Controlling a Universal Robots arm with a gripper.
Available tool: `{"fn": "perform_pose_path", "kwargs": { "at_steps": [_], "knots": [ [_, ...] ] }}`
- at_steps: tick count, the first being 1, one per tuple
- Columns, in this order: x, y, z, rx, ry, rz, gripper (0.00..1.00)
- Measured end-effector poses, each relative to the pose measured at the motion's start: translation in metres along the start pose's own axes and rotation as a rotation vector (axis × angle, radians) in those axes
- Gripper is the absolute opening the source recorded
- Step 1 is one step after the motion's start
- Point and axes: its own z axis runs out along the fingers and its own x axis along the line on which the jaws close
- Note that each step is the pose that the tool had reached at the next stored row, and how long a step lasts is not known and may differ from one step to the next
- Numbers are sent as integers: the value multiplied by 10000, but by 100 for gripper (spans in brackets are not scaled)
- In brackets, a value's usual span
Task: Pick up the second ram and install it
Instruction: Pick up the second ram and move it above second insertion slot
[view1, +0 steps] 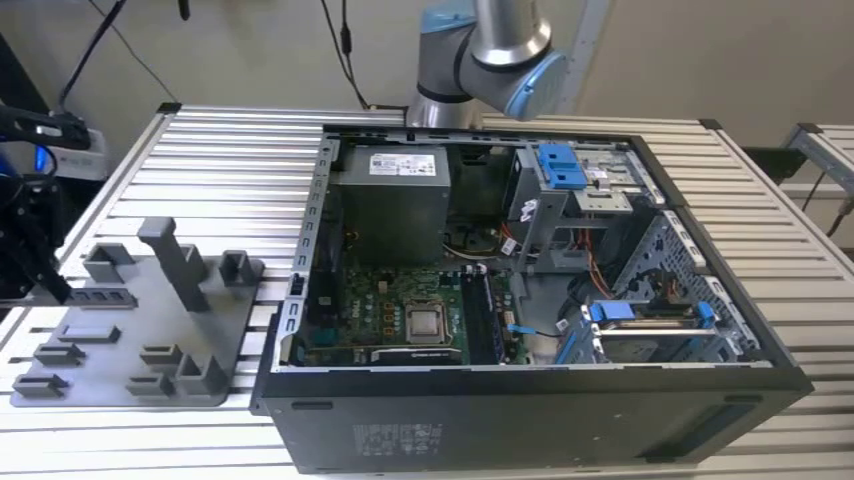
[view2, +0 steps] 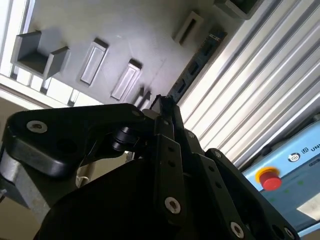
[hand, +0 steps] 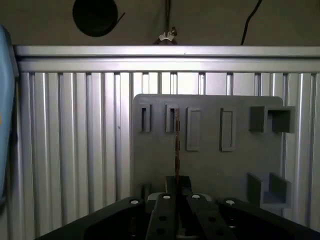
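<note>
ribbed aluminium desk: silver, parallel slat pattern.
flat plastic fixture tray with upright posts: plain mid grey.
open metal computer case: black shell.
circuit board inside the case: green.
metal power-supply box: grey, with a white label.
plastic drive clips: bright blue.
robot arm: silver tube, light blue joint cap.
claw: matt black, silver screw heads.
long narrow memory board, seen edge-on: dark, brownish rim.
round push button: red, yellow collar.
</note>
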Motion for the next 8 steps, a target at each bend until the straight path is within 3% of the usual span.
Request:
{"fn": "perform_pose_path", "kwargs": {
  "at_steps": [8],
  "knots": [
    [-1, 3, -161, 2, 0, -1, 14]
  ]
}}
